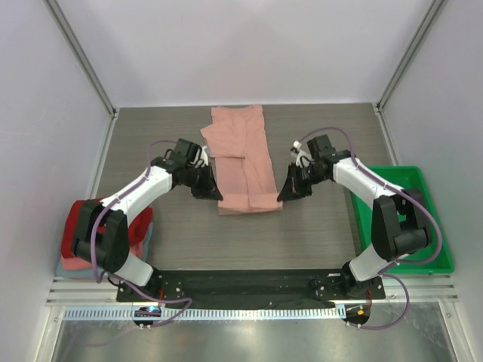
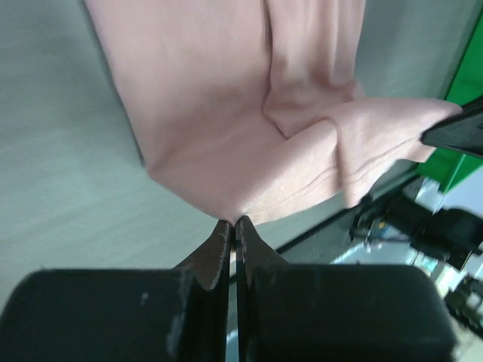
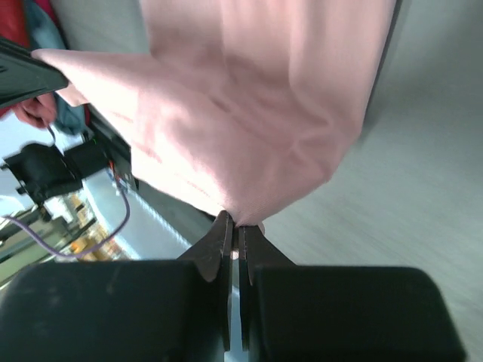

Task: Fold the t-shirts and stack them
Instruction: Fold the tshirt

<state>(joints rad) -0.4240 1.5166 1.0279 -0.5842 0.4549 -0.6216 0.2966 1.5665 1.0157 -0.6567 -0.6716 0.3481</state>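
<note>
A dusty-pink t-shirt [image 1: 243, 162] lies folded into a long strip in the middle of the table, its near hem towards the arms. My left gripper [image 1: 214, 195] is shut on the near left corner of that t-shirt [image 2: 226, 143], the fabric pinched at the fingertips. My right gripper [image 1: 283, 196] is shut on the near right corner of the same t-shirt [image 3: 249, 128]. Both corners look slightly lifted off the wood. At the left edge lies a stack of folded t-shirts [image 1: 75, 237]: dark red on top, salmon-pink and light blue below.
A green plastic tray [image 1: 423, 226] sits at the right side beside the right arm. White walls with metal posts close in the table on three sides. The black base bar [image 1: 241, 283] runs along the near edge.
</note>
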